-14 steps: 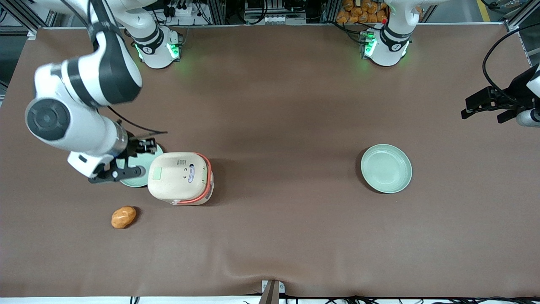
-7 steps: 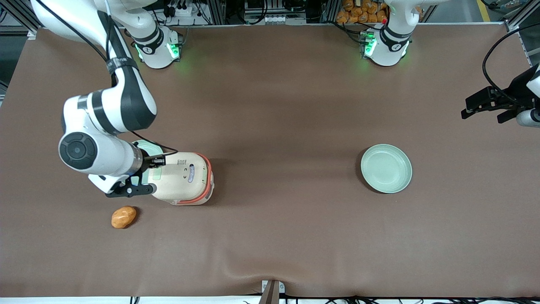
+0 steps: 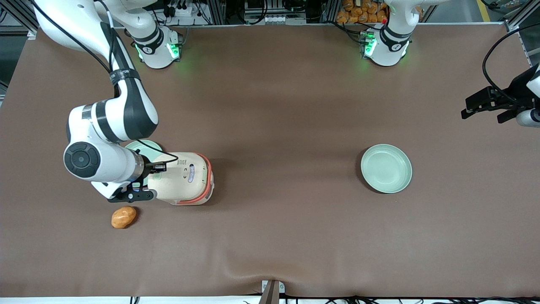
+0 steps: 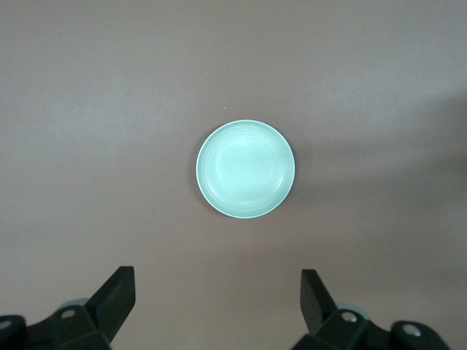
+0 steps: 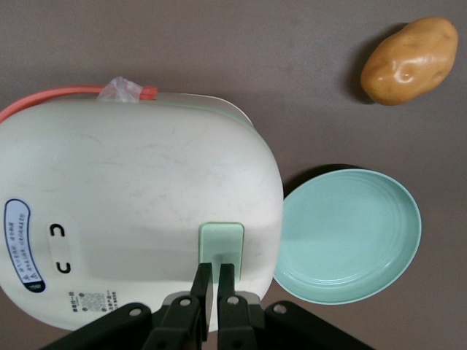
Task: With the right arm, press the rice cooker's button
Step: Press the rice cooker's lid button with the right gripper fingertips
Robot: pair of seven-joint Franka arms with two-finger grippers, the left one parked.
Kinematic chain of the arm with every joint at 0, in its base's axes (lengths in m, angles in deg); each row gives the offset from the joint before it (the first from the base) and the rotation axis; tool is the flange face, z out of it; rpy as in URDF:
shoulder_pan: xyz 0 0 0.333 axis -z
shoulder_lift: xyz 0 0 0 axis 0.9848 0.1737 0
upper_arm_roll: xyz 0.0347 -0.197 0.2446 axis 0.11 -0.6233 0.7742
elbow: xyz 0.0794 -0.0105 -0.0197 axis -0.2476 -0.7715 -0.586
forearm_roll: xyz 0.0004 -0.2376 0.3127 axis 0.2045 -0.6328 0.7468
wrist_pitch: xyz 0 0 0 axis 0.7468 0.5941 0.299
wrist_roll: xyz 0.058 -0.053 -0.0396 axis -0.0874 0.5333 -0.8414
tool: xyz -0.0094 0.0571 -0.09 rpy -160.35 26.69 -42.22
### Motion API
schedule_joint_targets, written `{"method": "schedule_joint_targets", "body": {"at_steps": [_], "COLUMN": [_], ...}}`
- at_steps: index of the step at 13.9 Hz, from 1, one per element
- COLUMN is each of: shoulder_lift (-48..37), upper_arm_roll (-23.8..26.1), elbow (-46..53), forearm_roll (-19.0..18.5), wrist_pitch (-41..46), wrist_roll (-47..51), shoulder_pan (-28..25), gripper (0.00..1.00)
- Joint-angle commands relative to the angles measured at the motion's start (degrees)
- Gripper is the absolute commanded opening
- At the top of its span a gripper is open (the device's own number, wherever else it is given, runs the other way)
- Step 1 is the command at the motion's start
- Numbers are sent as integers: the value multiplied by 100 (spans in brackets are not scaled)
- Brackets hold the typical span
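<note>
Right now the rice cooker sits on the brown surface toward the working arm's end, a pale green plate just beside it. The claw – fingers pinched together, gripping nothing – hovers over the lid's green button – a potato lies nearby

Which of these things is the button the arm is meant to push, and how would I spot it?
Find the rice cooker, the cream box toward the working arm's end of the table, beside a pale green plate. On its lid, near the plate-side edge, sits a small pale green rectangle, the button. The shut gripper is right at it; nothing else on the lid is green.
</note>
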Motion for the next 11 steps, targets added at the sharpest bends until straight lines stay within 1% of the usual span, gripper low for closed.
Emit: {"method": "schedule_joint_targets", "body": {"at_steps": [1, 6, 11], "shoulder_lift": [25, 104, 253], "upper_arm_roll": [33, 33, 33], "elbow": [42, 42, 42], "forearm_roll": [87, 87, 87], "wrist_pitch": [-8, -34, -166], "wrist_roll": [70, 70, 61], "shoulder_pan": [45, 54, 54], "gripper": [8, 8, 5]}}
